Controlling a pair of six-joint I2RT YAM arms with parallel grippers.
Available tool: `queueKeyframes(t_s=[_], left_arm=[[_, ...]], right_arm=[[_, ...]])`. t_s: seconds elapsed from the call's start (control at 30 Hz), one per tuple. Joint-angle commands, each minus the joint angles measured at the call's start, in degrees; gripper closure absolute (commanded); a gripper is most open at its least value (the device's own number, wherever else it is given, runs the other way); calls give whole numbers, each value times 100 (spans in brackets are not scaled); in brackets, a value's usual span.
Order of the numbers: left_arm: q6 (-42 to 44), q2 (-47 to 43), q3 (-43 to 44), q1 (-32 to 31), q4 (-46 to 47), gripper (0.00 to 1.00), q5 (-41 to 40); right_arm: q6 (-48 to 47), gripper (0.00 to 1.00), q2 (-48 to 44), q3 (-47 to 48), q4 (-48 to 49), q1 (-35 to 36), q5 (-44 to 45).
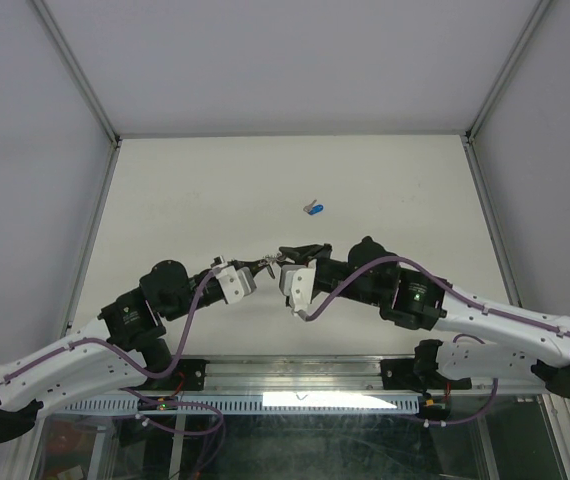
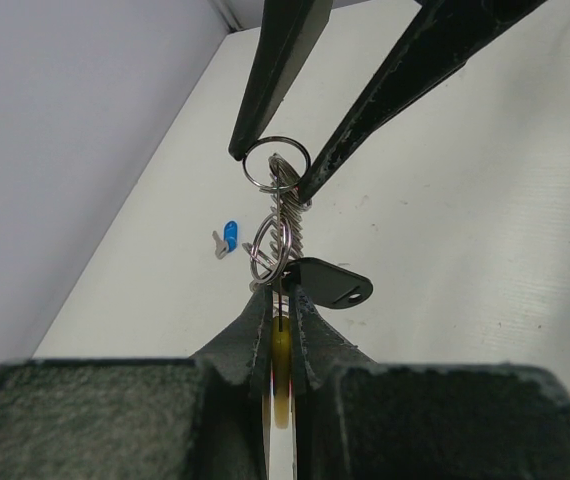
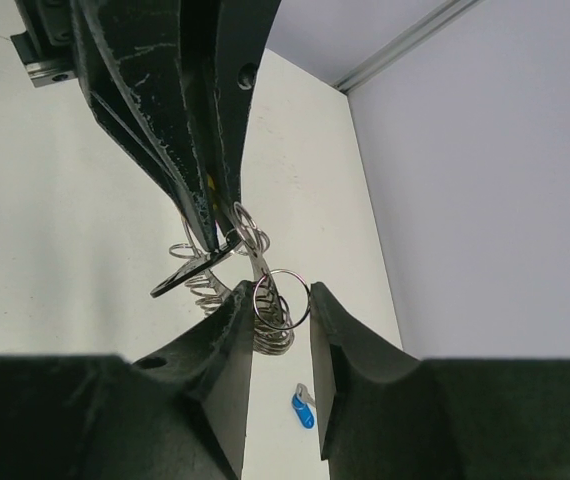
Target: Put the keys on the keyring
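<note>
The keyring [image 2: 287,215] is a silver ribbed coil with small split rings, a black tag [image 2: 330,283] and a yellow segment [image 2: 282,350]. It is held in the air between both grippers. My left gripper [image 2: 283,300] is shut on the yellow segment. My right gripper [image 3: 281,300] has its fingers opening on both sides of a small split ring [image 3: 282,297] at the coil's far end. In the top view, the left gripper [image 1: 263,266] and right gripper [image 1: 287,255] meet at mid-table. The blue-headed key [image 1: 313,209] lies on the table beyond them, apart from the ring. It also shows in the right wrist view [image 3: 303,409].
The white table [image 1: 395,190] is walled by grey panels at the back and on both sides. A metal rail [image 1: 295,375] runs along the near edge by the arm bases.
</note>
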Motion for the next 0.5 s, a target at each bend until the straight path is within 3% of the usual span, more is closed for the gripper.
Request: queueKeyframes(t_s=[0.0, 0.17, 0.33, 0.47], left_arm=[[45, -20, 242, 34, 319, 100, 32], [41, -3, 243, 34, 319, 100, 6], [27, -23, 240, 34, 319, 100, -21], [10, -68, 224, 33, 323, 100, -51]], right_arm=[[332, 72, 64, 389, 359, 16, 260], [698, 71, 44, 479, 282, 17, 263], [936, 57, -202, 398, 181, 18, -292], [1102, 53, -495, 266, 139, 17, -952]])
